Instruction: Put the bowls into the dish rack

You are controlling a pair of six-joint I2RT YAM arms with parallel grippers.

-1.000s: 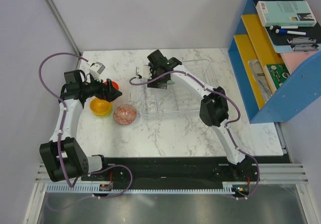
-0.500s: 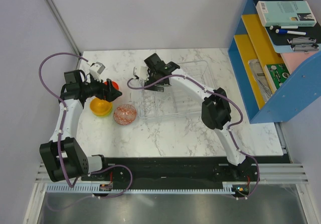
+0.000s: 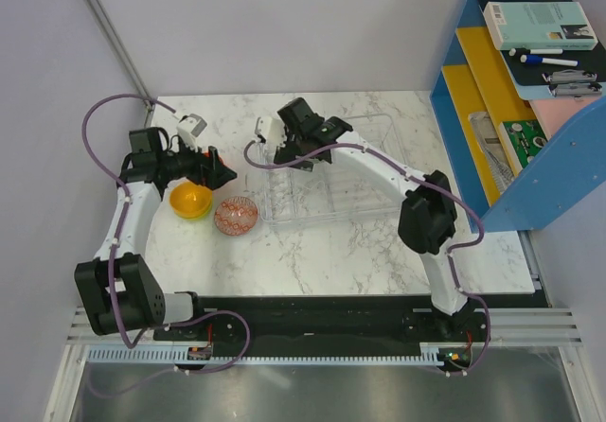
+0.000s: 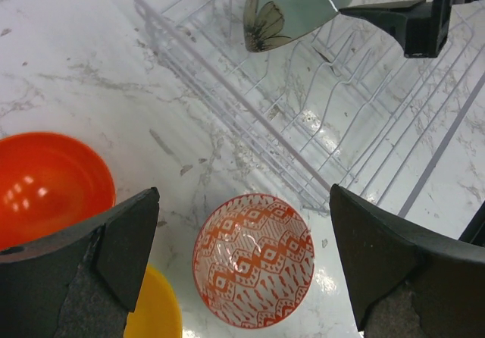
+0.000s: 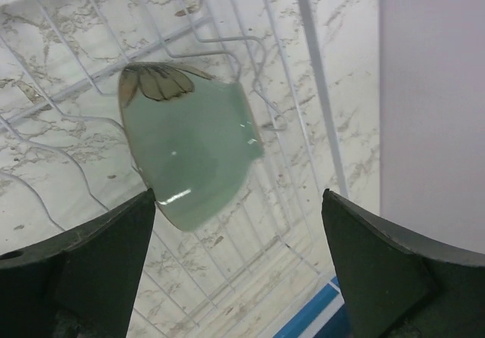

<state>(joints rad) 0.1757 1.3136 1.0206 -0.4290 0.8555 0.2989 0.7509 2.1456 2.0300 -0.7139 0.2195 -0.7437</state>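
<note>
**Grey-green bowl in the rack, both grippers open**

Top view: the dish rack (image 3: 365, 193) is seen on the marble table (image 3: 322, 252), right of centre; the orange-yellow bowl (image 3: 190, 200) and the red-patterned bowl (image 3: 236, 215) are set on the table left of the rack, near each other; the left gripper (image 3: 216, 168) is held just behind the orange-yellow bowl; the right gripper (image 3: 271, 144) is held over the rack's far left corner.

Left wrist view: the left gripper's fingers (image 4: 114, 255) are spread wide and nothing is pinched; the red-patterned bowl is framed between them on the table, just beside the rack's near wall; the red-orange bowl (image 4: 45, 183) is seen at the left, touching or overlapping the orange-yellow bowl; the pale grey-green bowl (image 4: 292, 4) is seen in the rack, beside a finger of the right gripper.

Right wrist view: the right gripper's fingers (image 5: 386, 270) are spread wide; the pale grey-green bowl is tilted on its edge on the rack's wires, between the fingers and not clamped; a dark leaf-like mark is shown at its rim.
</note>
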